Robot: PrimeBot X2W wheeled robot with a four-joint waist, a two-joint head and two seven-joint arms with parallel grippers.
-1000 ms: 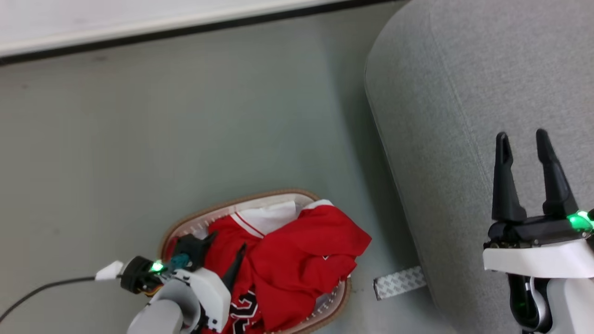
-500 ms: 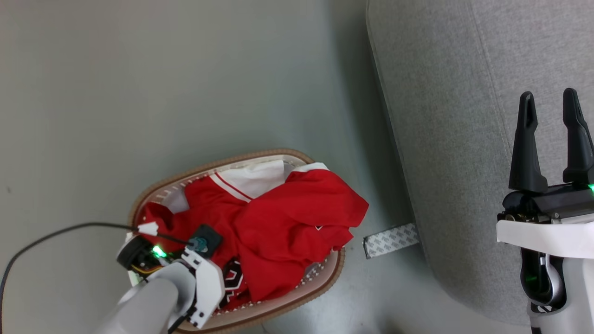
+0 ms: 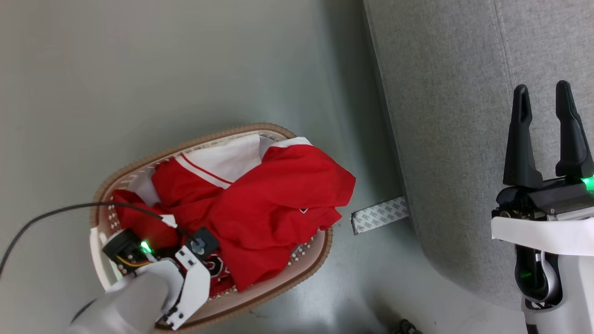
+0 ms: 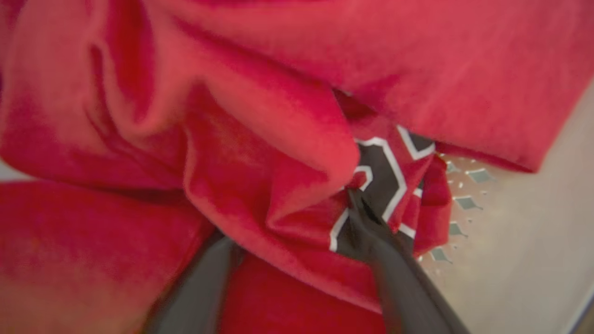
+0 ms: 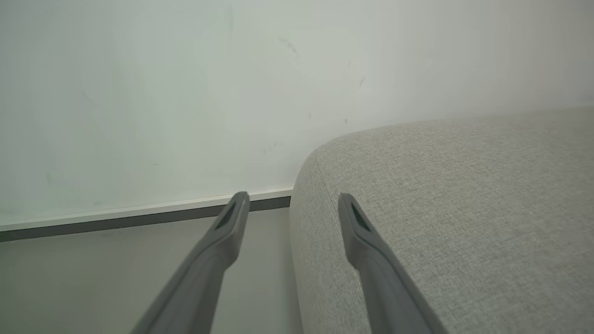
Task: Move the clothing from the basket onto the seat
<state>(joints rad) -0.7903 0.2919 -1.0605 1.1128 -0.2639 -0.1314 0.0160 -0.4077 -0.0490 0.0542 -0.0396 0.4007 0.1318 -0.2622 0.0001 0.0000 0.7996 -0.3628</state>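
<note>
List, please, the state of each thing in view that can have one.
clothing: heaped in the basket, spilling over its rim.
basket: upright on the floor, full.
seat: no clothing on the visible part.
left gripper: fingers buried in the clothing; grip unclear.
right gripper: open, empty, over the seat.

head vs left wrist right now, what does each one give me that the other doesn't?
Head: the seat, the open right gripper near it, the basket with its brown rim, a patterned strip on the floor, a black cable.
Left wrist: close up, the left gripper with fingers spread, buried in folds beside white-outlined black numerals.
Both: the red clothing, lying in the basket.
</note>
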